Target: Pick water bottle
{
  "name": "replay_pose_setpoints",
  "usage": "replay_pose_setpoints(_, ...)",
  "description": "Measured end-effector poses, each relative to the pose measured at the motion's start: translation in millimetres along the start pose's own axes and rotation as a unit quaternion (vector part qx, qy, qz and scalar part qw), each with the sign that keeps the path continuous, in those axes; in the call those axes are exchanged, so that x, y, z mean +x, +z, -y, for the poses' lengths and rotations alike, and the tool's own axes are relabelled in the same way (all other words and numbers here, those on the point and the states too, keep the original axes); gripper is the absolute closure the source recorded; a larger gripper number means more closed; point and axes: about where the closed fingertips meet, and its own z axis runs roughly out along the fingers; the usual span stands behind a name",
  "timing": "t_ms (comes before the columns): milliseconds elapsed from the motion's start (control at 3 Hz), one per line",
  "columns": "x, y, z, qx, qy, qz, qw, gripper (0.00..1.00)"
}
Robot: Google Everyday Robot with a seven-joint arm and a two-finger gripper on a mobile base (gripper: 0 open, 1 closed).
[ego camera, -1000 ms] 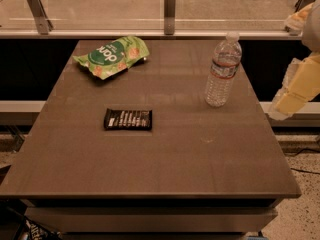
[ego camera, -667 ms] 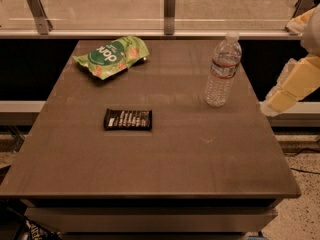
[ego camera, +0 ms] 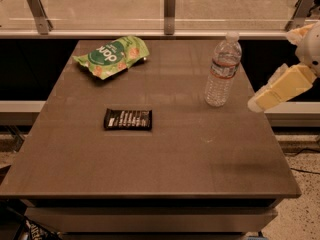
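Three things sit on the brown table [ego camera: 165, 174], and I take them from the left. Toward the far left corner lies a green snack bag [ego camera: 111, 56], crumpled and flat on its side. Nearer the middle, left of centre, a dark wrapped candy bar [ego camera: 128, 119] lies flat. Both are well apart from the water bottle [ego camera: 222, 71], which stands upright toward the far right of the tabletop with its white cap on and nothing touching it.

Off the table's right edge hangs the gripper [ego camera: 265, 98], a pale yellowish shape on the arm, angled down toward the bottle's lower half. It is near the bottle but not in contact. It is spread wide open.

I would expect the bottle to be thin, springy plastic. The ribs stiffen it somewhat, yet a hard squeeze would probably dent it. How full it is I cannot make out, so its weight is a guess: light if empty, moderate if full. Tall and narrow, it looks easy to knock over with a sideways nudge, and the smooth plastic may slip. The ribbed body just below the label band seems the best place to hold, approached level from the right side and closed gently around its width.
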Motion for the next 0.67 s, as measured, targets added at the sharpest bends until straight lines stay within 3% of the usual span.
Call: replay_pose_setpoints(667, -6.9, 33.2, 11.6, -0.003, 0.03, 0.095, 0.995, 0.0)
